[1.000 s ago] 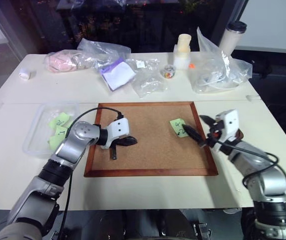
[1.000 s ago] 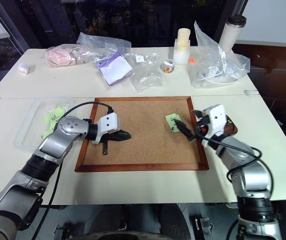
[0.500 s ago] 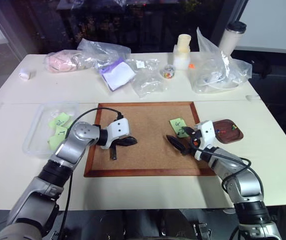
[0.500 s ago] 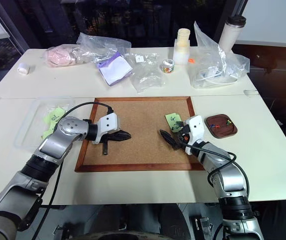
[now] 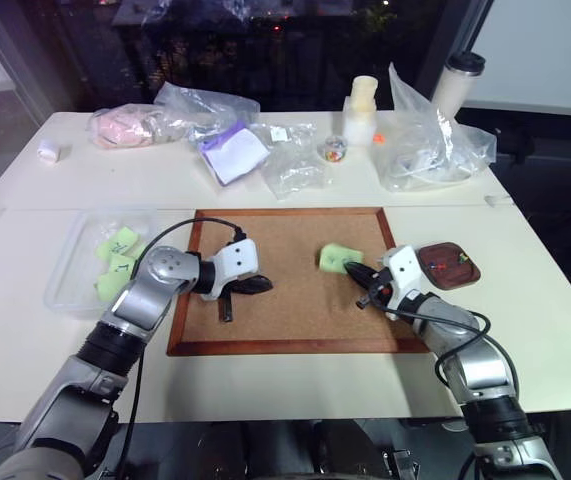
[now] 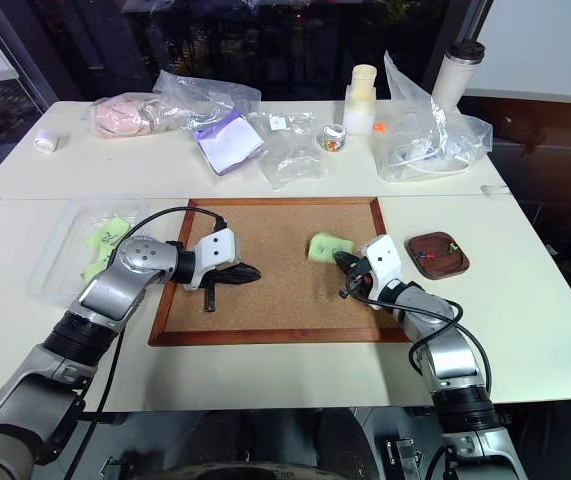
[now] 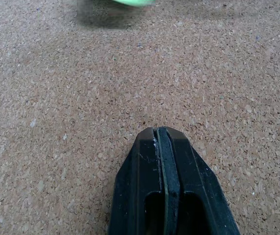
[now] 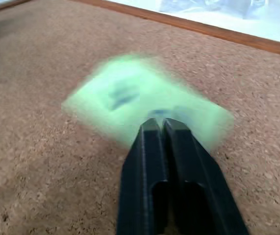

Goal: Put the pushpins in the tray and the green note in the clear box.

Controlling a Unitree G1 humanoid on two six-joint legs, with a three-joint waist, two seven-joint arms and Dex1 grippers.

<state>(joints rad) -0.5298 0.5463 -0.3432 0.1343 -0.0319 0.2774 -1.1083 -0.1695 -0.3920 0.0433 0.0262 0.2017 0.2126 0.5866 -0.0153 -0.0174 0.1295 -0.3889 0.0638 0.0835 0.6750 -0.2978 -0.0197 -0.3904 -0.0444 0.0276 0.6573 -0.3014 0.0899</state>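
The green note [image 5: 337,257] lies on the cork board [image 5: 295,235], right of its middle, with its near edge at the tips of my right gripper [image 5: 353,268]. In the right wrist view that gripper [image 8: 158,123] is shut on the edge of the blurred green note [image 8: 130,98]. The dark reddish tray [image 5: 435,278] sits just right of the board and holds a few pushpins [image 5: 458,262]. At the far left is the clear box [image 5: 70,290]. My left gripper [image 5: 261,286] rests shut and empty on the cork, its fingertips [image 7: 152,139] pressed together.
Other green notes [image 5: 115,262] lie in the clear box. Along the back of the table are plastic bags [image 5: 435,140], a purple-and-white pad [image 5: 235,150], a small jar [image 5: 337,147], a white bottle [image 5: 364,100], a tumbler [image 5: 460,75] and a white roll [image 5: 49,150].
My right gripper came down from above the tray onto the board and went from open to shut at the green note's edge. The note has shifted left. The left arm stayed still.
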